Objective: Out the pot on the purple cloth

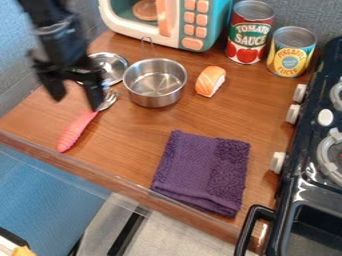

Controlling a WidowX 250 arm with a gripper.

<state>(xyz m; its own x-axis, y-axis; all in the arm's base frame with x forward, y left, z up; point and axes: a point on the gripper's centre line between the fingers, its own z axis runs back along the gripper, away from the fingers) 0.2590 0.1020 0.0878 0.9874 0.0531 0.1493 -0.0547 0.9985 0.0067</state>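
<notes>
Fingers [55, 90] stand parted and empty, at the 9 o'clock of the pot [154, 82]. Pot rests upright on the counter [133, 145], at the 11 o'clock of the purple cloth [202, 172]. Placement incomplete; grasp, transfer and set-down remain outstanding.

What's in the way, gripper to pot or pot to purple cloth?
Gripper to pot: the tines of the fork lie between them in this view, low on the counter. Pot to purple cloth: nothing visible in between.
</notes>
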